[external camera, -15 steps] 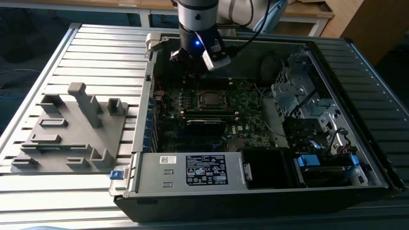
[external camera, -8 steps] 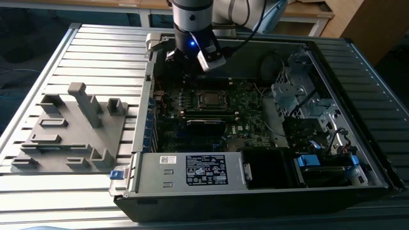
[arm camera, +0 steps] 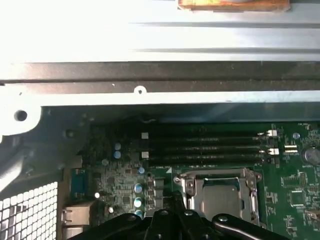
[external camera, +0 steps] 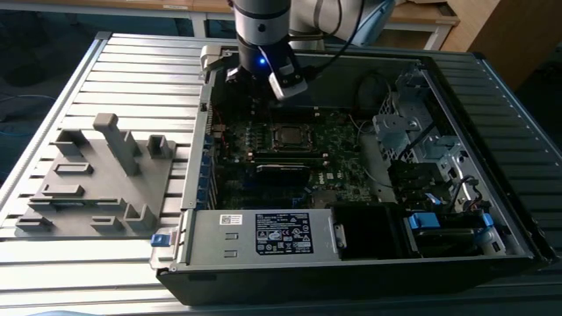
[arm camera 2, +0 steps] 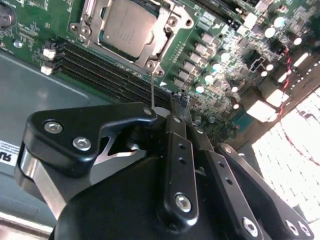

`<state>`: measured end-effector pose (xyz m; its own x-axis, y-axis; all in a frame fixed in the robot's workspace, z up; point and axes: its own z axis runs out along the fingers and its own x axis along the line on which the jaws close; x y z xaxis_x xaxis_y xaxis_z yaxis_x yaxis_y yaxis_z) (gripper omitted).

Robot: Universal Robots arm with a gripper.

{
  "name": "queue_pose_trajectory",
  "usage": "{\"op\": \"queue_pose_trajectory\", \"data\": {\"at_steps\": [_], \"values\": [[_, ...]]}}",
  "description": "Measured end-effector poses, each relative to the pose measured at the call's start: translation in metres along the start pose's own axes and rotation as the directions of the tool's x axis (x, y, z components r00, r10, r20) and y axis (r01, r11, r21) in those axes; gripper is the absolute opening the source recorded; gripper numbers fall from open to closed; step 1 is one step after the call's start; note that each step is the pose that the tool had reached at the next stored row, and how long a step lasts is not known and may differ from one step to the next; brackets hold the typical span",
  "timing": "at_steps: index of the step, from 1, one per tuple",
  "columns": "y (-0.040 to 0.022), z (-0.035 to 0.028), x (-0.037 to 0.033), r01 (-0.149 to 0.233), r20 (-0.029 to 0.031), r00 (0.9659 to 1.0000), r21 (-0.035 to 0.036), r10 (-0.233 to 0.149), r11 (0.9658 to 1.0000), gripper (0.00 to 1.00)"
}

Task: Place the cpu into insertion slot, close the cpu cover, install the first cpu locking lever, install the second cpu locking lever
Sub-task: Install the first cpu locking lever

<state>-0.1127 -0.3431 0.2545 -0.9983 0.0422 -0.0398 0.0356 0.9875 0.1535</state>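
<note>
Firstly, the exterior view shows an open black desktop computer case point(external camera: 351, 276) lying on a ribbed silver metal table point(external camera: 141, 72). A grey plastic fixture with upright pegs point(external camera: 97, 191) stands on the exterior view's left of the case. Inside the case, a grey metal power supply box point(external camera: 220, 230) sits along the near edge, and a green circuit board point(external camera: 343, 141) lies beyond it. The small square dark insertion slot point(external camera: 290, 135) with its thin metal rim sits on that board. The black-fingered gripper point(external camera: 253, 99) hangs above the board's far side, near the slot but apart from it.

In the second wrist view, the small flat square cpu point(arm camera 2: 125, 27) with its dull silvery-grey metal top lies seated in the slot. The square silvery cpu cover point(arm camera 2: 167, 32) lies flat around it, so the chip shows through the window. A thin metal rod point(arm camera 2: 152, 85) runs from the cover's corner toward the gripper point(arm camera 2: 176, 100). It reaches one outer black link rather than the fingertips, which are drawn together. Long black memory slots point(arm camera 2: 100, 67) run beside the socket.

In the first wrist view, the gripper point(arm camera: 175, 200) sits just beside the cover point(arm camera: 197, 190), its links converged and the fingers closed. The cpu point(arm camera: 220, 195) rests inside the frame, between the gripper and the memory slots point(arm camera: 210, 142).
</note>
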Motion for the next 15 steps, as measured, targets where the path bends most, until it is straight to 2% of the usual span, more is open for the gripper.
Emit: {"op": "queue_pose_trajectory", "data": {"at_steps": [1, 2, 5, 11, 12, 13, 15], "values": [[-0.0002, 0.0001, 0.001, 0.0, -0.0001, 1.0, -0.0027, 0.0, 1.0, 0.11], [-0.0004, 0.0002, 0.0019, 0.0, -0.0003, 1.0, -0.0094, 0.0, 1.0, 0.11], [-0.0012, 0.0003, 0.0029, -0.002, -0.0015, 1.0, -0.0459, 0.002, 0.9989, 0.11], [-0.003, 0.0003, 0.0032, -0.005, -0.0039, 1.0, -0.1051, 0.004, 0.9945, 0.11], [-0.0031, 0.0003, 0.0032, -0.005, -0.0042, 1.0, -0.1114, 0.005, 0.9938, 0.11], [-0.0032, 0.0003, 0.0032, -0.005, -0.0043, 1.0, -0.114, 0.005, 0.9935, 0.11], [-0.0031, 0.0004, 0.0032, -0.005, -0.0043, 1.0, -0.115, 0.005, 0.9934, 0.11]]}}
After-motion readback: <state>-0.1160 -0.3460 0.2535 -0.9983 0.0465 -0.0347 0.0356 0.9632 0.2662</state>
